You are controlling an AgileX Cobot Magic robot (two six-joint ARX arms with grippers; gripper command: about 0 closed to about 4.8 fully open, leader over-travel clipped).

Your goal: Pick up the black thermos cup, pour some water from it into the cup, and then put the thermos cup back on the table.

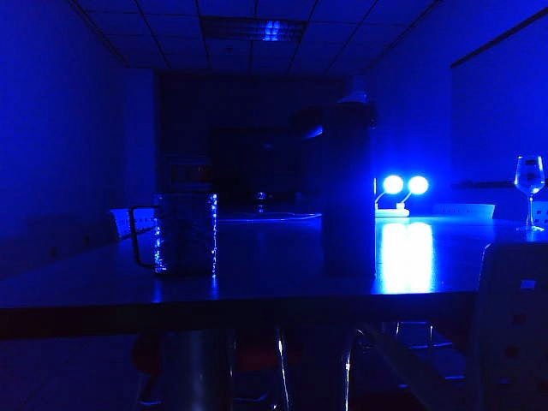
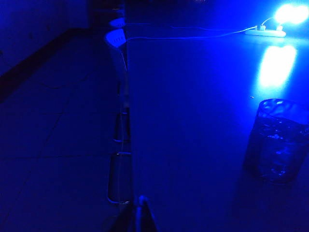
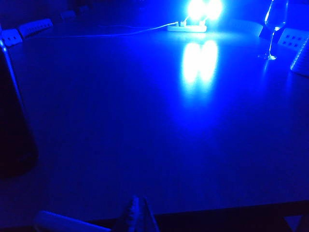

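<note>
the black thermos cup (image 1: 348, 188) stands upright mid-bench, with the glass mug (image 1: 185, 233) well apart at its nine o'clock in the exterior view, likely spaced so an arm can lift and tip one over the other. a wine glass (image 1: 529, 192) sits far off at three o'clock. the left tool (image 2: 140, 212) and right tool (image 3: 137, 212) are both closed tight, empty, hanging back at the bench (image 1: 282, 274) near edge.

Open table (image 1: 282, 282) separates cup (image 1: 186, 233) and black thermos cup (image 1: 348, 188).
</note>
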